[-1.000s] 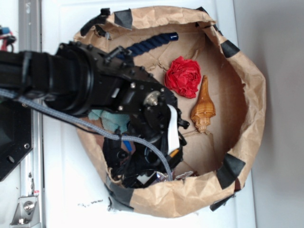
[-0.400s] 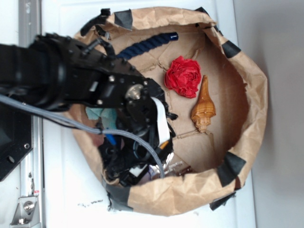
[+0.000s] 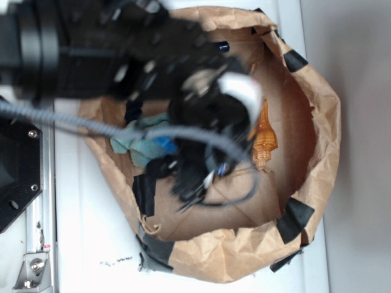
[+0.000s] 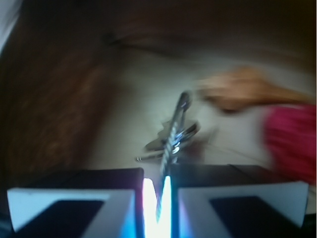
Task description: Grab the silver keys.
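While the outside view is blurred, you can make out the arm over the paper-lined basket (image 3: 317, 122), with the gripper (image 3: 198, 183) near the middle and something thin and shiny dangling at its tip; the orange shell (image 3: 264, 137) lies just beside it on the basket floor. Judge little from this view, since you cannot tell there how the jaws stand. From the wrist view, the jaws are nearly closed on the silver keys (image 4: 173, 136), which hang clear above the floor, pinched by one thin edge. That grip looks slim, so keep the squeeze firm and lift slowly and straight, without swinging toward the shell or the red thing (image 4: 292, 141).
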Available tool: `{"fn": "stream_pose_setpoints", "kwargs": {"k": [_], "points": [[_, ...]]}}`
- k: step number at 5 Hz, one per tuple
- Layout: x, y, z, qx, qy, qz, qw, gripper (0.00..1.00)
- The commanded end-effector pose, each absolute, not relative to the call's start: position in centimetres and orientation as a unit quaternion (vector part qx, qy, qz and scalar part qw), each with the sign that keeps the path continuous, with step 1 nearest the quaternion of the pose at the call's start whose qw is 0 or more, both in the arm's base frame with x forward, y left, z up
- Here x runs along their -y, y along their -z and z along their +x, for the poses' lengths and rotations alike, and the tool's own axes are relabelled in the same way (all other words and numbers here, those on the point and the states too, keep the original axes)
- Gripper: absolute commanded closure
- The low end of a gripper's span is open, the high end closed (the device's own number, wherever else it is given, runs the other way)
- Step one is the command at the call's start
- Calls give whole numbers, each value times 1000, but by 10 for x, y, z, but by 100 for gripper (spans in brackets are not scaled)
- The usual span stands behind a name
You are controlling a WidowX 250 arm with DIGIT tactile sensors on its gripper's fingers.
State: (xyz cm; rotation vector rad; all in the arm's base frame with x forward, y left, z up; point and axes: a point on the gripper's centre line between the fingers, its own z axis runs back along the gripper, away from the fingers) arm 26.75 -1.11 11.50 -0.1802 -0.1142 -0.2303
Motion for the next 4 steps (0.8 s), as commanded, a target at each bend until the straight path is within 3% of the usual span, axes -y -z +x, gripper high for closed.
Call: {"fn": "stream_pose_setpoints", "kwargs": {"k": [1, 3, 4], "points": [[17, -173, 269, 69, -52, -2, 996, 100], [29, -168, 262, 76, -42, 2, 996, 100], [33, -164, 259, 74, -38, -13, 996, 100]]}}
